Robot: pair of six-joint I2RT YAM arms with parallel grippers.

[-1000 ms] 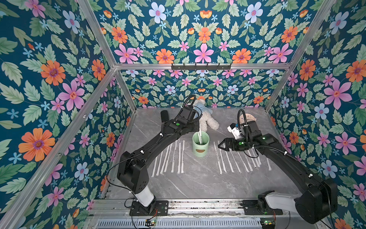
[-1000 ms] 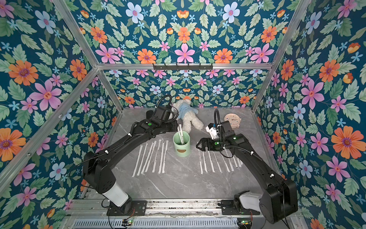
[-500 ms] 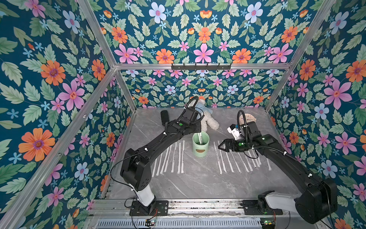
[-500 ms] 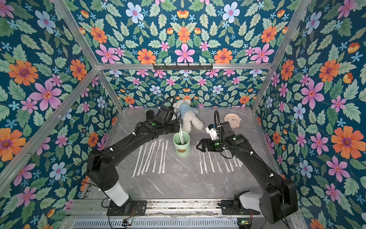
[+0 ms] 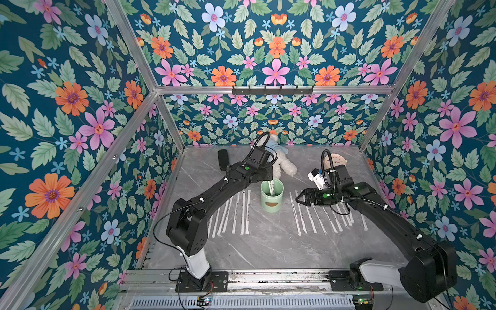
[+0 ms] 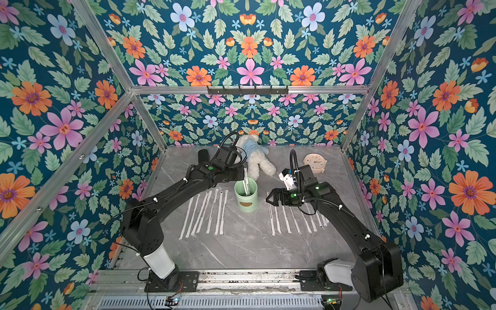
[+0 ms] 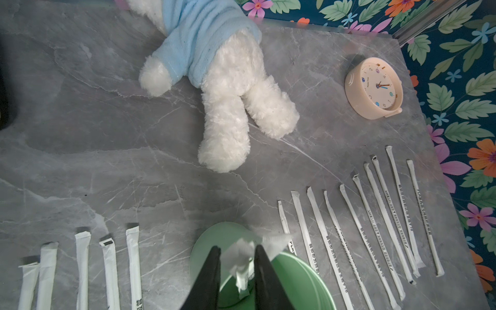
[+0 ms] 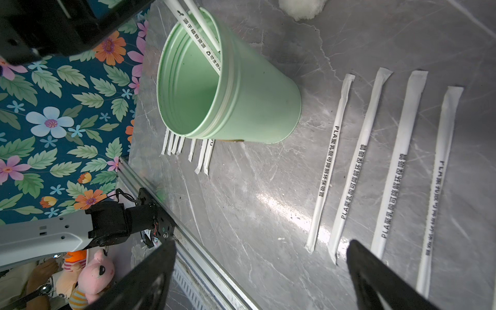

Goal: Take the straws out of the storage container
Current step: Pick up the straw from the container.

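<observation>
The storage container is a mint-green cup standing upright mid-table. Two white straws lean inside it. My left gripper hangs right over the cup's far rim, still narrowly open around the crumpled top of one straw. The other straw's top sits just outside one finger. Several straws lie flat in a row left of the cup and in another row right of it. My right gripper hovers wide open and empty just right of the cup.
A white plush bear in a blue top lies behind the cup. A round pinkish clock stands at the back right, and a black object at the back left. Floral walls close in three sides.
My left gripper has come down and a little to the right onto the straw tops in the cup. The right arm has stayed where it was.
</observation>
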